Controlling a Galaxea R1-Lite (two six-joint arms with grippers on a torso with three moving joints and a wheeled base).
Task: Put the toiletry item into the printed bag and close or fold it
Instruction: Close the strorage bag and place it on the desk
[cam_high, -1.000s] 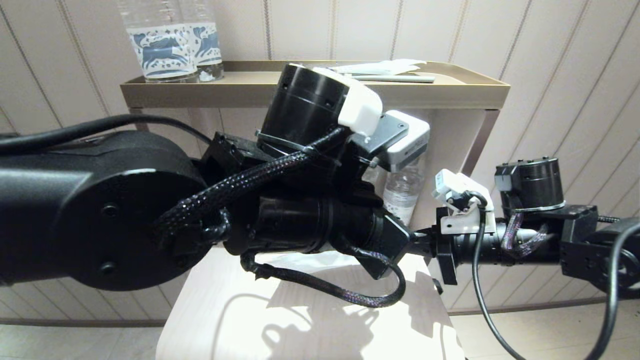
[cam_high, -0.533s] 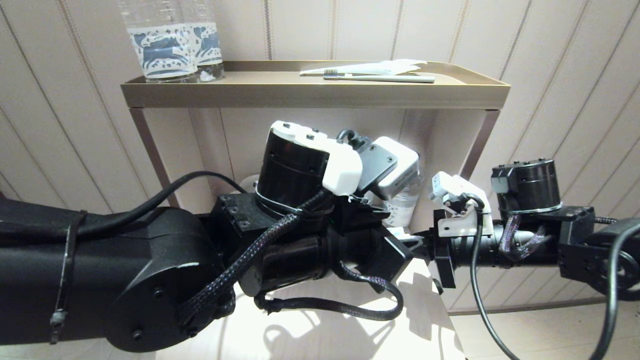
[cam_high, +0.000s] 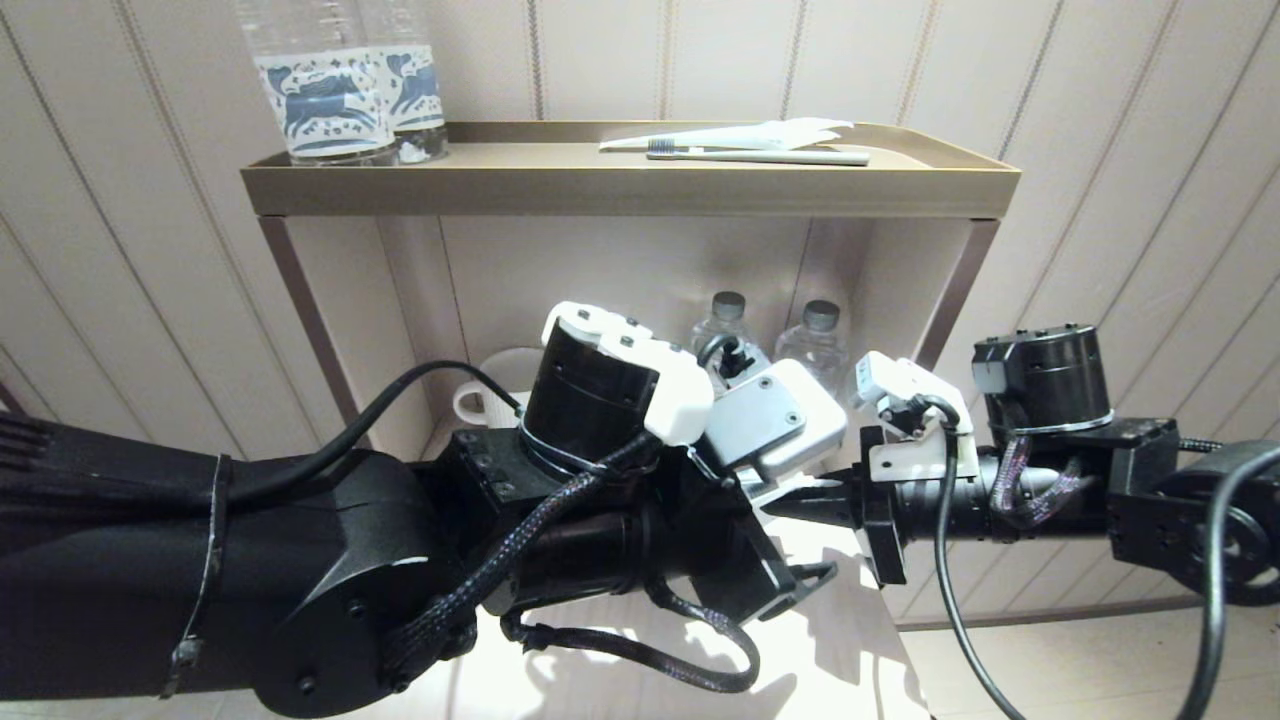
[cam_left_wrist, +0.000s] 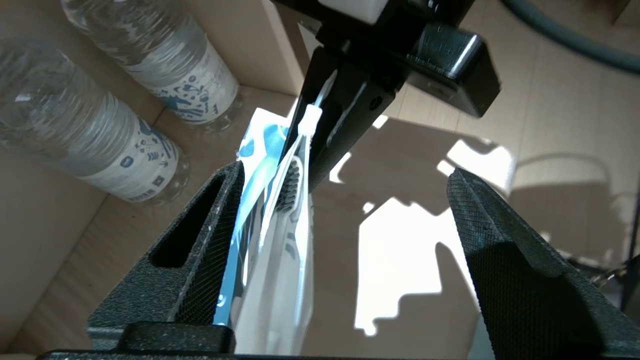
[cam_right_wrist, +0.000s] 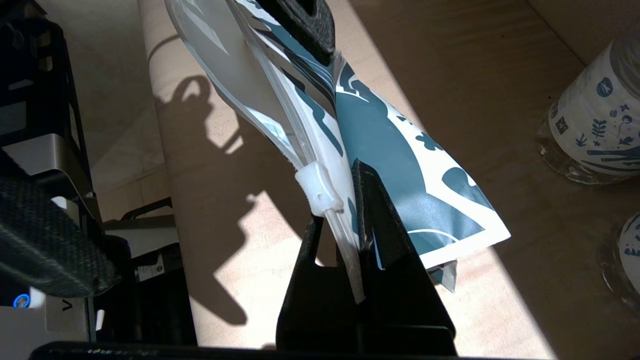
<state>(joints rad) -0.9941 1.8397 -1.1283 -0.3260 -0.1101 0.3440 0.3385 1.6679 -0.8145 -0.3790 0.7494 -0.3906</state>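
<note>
a pale wall of vertical panelling backs a two-level stand whose brass-coloured upper shelf (cam_high: 620, 190) carries two labelled water bottles (cam_high: 340, 85) and a second toothbrush (cam_high: 760, 156) on a white wrapper (cam_high: 760, 133). in the head view both black arms meet low before the stand, over the light wooden desk (cam_high: 850, 640): the left arm reaches in from the left with its wrist bent, the right arm lies level from the right, and the right hand (cam_high: 800, 500) tapers to a closed point at the left wrist. the bag is hidden behind them there.

the left wrist view shows the left hand (cam_left_wrist: 345, 200) with its textured black fingers (cam_left_wrist: 500, 235) spread wide, released; one finger lies against the printed bag (cam_left_wrist: 270, 280), a glossy translucent pouch with blue shapes. the toothbrush (cam_left_wrist: 289, 187) sits inside it, dark bristles showing through the plastic near the mouth. two small clear bottles (cam_left_wrist: 125, 145) stand beside it on the wood.

the right wrist view shows the right hand (cam_right_wrist: 350, 220) clenched on the bag's top edge just below the white zip slider (cam_right_wrist: 318, 189) – the smooth film bows outward above, teal print on one face.
</note>
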